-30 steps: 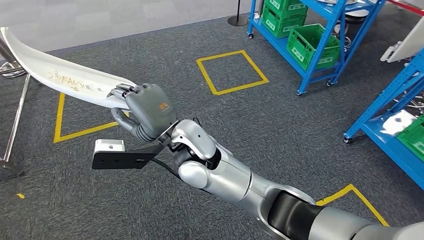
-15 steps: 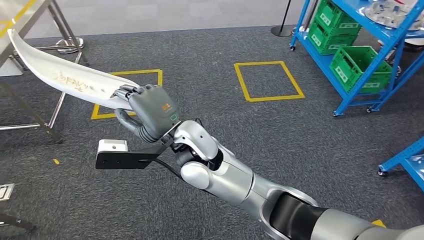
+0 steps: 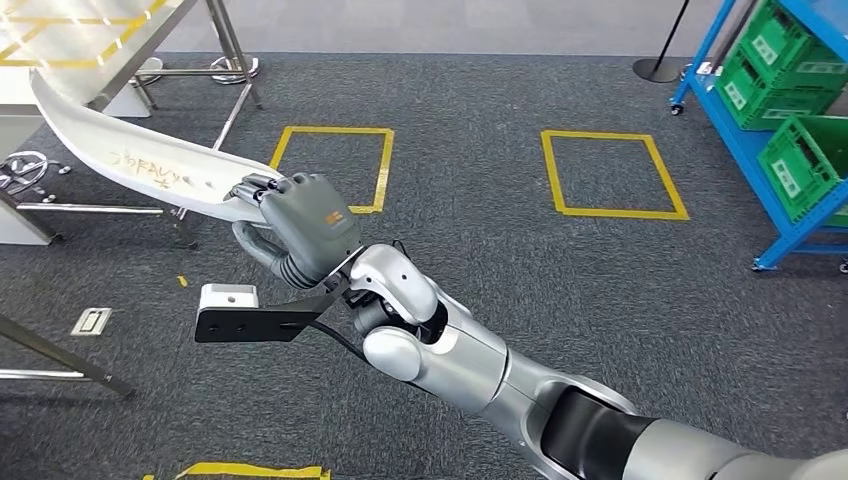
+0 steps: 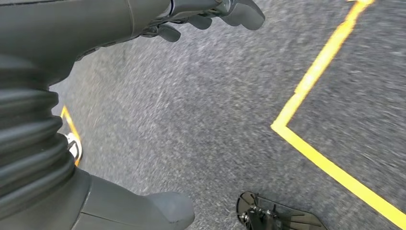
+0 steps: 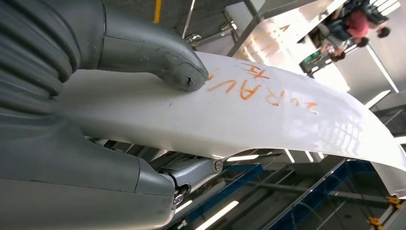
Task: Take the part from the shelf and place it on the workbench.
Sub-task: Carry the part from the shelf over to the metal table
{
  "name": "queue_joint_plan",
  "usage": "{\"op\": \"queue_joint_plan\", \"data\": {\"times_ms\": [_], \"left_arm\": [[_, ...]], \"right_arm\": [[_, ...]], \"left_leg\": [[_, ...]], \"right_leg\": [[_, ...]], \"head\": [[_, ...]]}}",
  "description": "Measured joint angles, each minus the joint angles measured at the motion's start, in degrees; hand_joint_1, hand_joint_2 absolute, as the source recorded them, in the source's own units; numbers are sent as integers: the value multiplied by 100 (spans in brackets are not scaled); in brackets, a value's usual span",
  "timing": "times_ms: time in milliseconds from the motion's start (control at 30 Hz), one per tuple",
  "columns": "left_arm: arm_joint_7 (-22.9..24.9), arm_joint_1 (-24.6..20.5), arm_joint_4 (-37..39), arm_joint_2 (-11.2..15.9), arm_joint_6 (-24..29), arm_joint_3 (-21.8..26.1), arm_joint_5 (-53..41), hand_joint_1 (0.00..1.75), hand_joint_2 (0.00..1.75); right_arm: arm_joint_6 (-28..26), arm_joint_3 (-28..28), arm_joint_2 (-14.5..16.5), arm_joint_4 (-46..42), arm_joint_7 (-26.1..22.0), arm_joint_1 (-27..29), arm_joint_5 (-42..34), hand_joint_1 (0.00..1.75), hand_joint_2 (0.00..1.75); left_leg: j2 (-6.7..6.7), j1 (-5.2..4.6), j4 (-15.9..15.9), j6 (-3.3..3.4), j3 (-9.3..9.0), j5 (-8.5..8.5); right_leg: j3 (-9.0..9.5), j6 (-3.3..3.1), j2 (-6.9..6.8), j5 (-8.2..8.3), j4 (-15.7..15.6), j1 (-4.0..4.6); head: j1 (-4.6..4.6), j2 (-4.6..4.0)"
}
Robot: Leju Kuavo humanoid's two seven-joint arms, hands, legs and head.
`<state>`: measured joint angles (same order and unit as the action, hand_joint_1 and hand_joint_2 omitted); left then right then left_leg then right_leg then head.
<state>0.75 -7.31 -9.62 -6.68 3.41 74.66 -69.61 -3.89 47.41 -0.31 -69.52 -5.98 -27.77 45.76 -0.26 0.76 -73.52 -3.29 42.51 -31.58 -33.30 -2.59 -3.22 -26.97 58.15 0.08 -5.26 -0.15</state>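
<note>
Part (image 3: 130, 165), long, white and curved, held tight at its near end by the right hand (image 3: 300, 225), thumb (image 5: 158, 57) pressed on its underside. Left hand (image 4: 57, 52) hanging low over the grey carpet (image 4: 201, 120), holding nothing, fingers a bit curled. Long way of the part pointing up and left from the hand, far tip close to the metal workbench (image 3: 90, 35), not yet resting on it.

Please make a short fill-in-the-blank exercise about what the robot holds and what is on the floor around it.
1. The right hand holds a long curved part of ____ colour.
2. The writing on the part is ____.
3. The squares marked on the grey floor are ____.
4. The crates on the blue shelf are ____.

Missing words: white; orange; yellow; green
</note>
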Motion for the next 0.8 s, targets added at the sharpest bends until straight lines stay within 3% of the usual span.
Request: {"op": "queue_joint_plan", "data": {"times_ms": [67,133,167,267,333,400,467,500,567,633,700,767,800], "left_arm": [[-12,7,-2,5,0,0,-13,0,175],[-31,-7,-5,8,-4,0,-37,0,175],[-36,-12,-5,8,-8,0,-49,0,175],[-33,12,-5,7,-16,0,-67,0,175],[-27,14,-5,-1,-17,0,-68,0,175],[-27,-8,-6,-8,-17,0,-69,0,175],[-26,-19,-7,-7,-17,0,-69,0,175],[-26,-13,-7,-8,-17,0,-69,0,175],[-27,-2,-5,-13,-17,0,-68,0,175],[-31,-6,-5,-22,-18,0,-67,0,175],[-35,-4,-7,-29,-19,0,-66,0,175],[-35,19,-7,-27,-20,0,-64,0,175],[-33,30,-5,-30,-20,0,-60,0,175]], "right_arm": [[-11,0,-2,-2,7,8,15,175,175],[-29,-5,-16,-26,31,30,59,175,175],[-38,-8,-31,-53,41,53,83,175,175],[-54,-22,-68,-156,53,116,122,175,175],[-60,-35,-89,-217,54,119,132,175,175],[-62,-39,-135,-252,62,146,137,175,175],[-57,-39,-194,-259,93,210,138,175,175],[-52,-39,-215,-263,109,236,138,175,175],[-36,-40,-230,-292,132,254,143,175,175],[-17,-41,-232,-330,138,258,160,175,175],[-7,-46,-239,-358,145,283,183,175,175],[-4,-58,-239,-406,150,310,213,175,175],[-3,-64,-233,-434,148,319,230,175,175]], "left_leg": [[153,-2,678,5,-401,334],[370,-37,1348,73,-788,547],[420,-55,1494,120,-865,575],[249,-54,1541,242,-855,599],[122,-19,1577,303,-874,629],[-16,-3,1585,344,-866,647],[-182,-1,1572,359,-837,656],[-269,-1,1560,356,-823,660],[-441,0,1532,337,-804,668],[-598,-1,1504,290,-775,676],[-730,7,1504,213,-733,697],[-826,23,1528,132,-692,726],[-743,15,1496,104,-661,706]], "right_leg": [[17,24,-151,-22,12,3],[36,73,-286,-56,29,33],[46,99,-344,-67,35,48],[80,184,-478,-91,29,52],[6,258,-236,-246,242,26],[-303,309,141,-577,898,-11],[-638,321,275,-784,1527,-25],[-686,314,295,-740,1585,-29],[-448,280,389,-390,1065,-42],[-106,246,667,-122,360,-59],[6,228,792,-90,105,-53],[30,179,641,-60,72,-48],[48,139,568,-39,44,-55]], "head": [[0,0],[-3,0],[-8,0],[-18,0],[-25,0],[-40,0],[-52,0],[-54,0],[-56,0],[-54,0],[-51,0],[-50,0],[-40,0]]}}
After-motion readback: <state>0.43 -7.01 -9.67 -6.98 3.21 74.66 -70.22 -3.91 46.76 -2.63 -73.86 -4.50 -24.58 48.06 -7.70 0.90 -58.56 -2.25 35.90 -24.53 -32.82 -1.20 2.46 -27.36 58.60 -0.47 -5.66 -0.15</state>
